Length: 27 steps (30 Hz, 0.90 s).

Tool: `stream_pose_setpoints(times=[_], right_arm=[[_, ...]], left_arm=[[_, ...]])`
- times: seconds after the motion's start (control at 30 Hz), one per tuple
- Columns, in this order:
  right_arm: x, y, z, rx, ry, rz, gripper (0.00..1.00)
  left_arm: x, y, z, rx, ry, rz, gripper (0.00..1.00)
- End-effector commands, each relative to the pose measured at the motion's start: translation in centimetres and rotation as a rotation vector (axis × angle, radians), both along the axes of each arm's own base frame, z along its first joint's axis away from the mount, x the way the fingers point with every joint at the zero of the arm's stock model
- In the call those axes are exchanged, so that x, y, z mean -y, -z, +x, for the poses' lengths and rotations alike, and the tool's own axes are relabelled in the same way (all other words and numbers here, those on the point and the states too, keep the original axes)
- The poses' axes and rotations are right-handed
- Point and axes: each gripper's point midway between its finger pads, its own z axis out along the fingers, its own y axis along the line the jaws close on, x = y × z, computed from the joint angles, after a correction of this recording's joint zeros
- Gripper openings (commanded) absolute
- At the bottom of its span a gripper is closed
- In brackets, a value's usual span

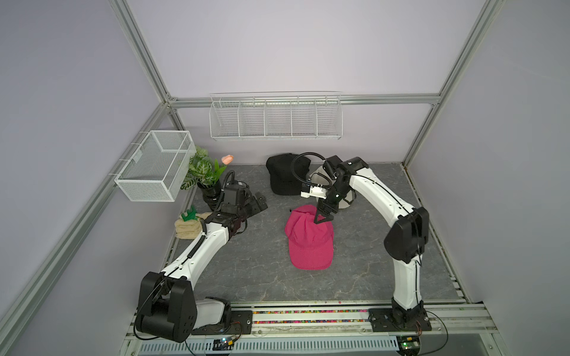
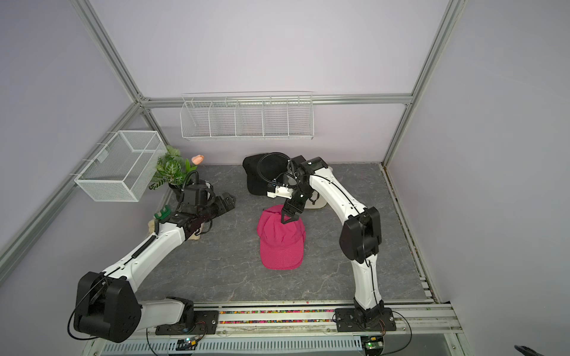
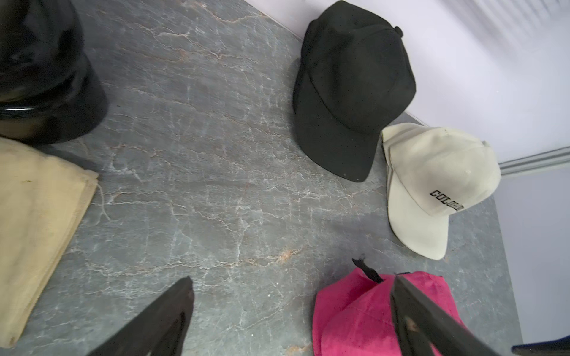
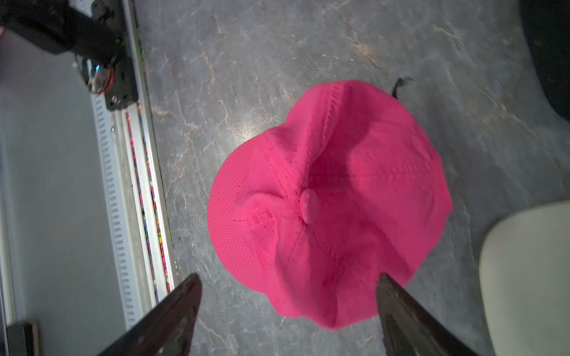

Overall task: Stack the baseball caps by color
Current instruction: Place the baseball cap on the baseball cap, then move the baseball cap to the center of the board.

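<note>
A hot pink mesh baseball cap (image 1: 308, 237) lies crumpled mid-table, brim toward the front, in both top views (image 2: 280, 243). My right gripper (image 1: 324, 217) hangs open just over its crown; in the right wrist view the fingers straddle the pink cap (image 4: 333, 200) without touching it, right gripper (image 4: 287, 277). A black cap (image 1: 283, 175) sits at the back wall. A cream cap (image 3: 431, 185) with black lettering lies beside it, mostly hidden by the right arm in the top views. My left gripper (image 1: 259, 203) moves open and empty at the left, left gripper (image 3: 293, 279).
A folded cream towel (image 1: 188, 228) with a green toy (image 1: 188, 214) and a potted plant (image 1: 203, 172) stand at the left edge by the left arm. A mesh basket (image 1: 154, 166) hangs on the left wall, a wire shelf (image 1: 276, 118) on the back wall.
</note>
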Motion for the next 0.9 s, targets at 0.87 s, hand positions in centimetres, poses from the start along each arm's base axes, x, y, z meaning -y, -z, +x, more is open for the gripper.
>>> stream_pose_setpoints(times=[0.87], right_arm=[[4.3, 15.4, -7.8, -0.188, 0.814, 0.180, 0.84]], left_arm=[[17.7, 10.2, -12.9, -0.195, 0.798, -0.095, 0.99]])
